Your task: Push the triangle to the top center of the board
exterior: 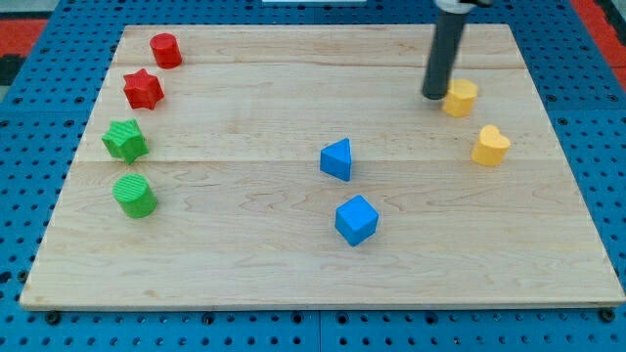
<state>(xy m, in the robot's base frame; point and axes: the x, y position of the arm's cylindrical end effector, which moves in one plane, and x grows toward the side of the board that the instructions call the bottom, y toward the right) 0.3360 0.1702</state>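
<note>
I'm working with a bare rod here, no jaws to report on, so there is nothing apart or together to call. My tip (434, 95) is resting on the wooden board (293, 264) near the view's top right, just beside the yellow cylinder-like block (460, 98), on its left side, touching or nearly so; I cannot tell which. The blue triangle (336, 159) is sitting well apart from my tip, down and to the view's left of it, near the board's middle. Just below that triangle and slightly right, the blue cube (356, 219) is lying. Right of the triangle, the yellow heart-shaped block (491, 146) is sitting below the yellow cylinder. Far to the triangle's left, the red cylinder (165, 50), red star (143, 89), green star (125, 141) and green cylinder (134, 195) are lining up along the board's left edge.
</note>
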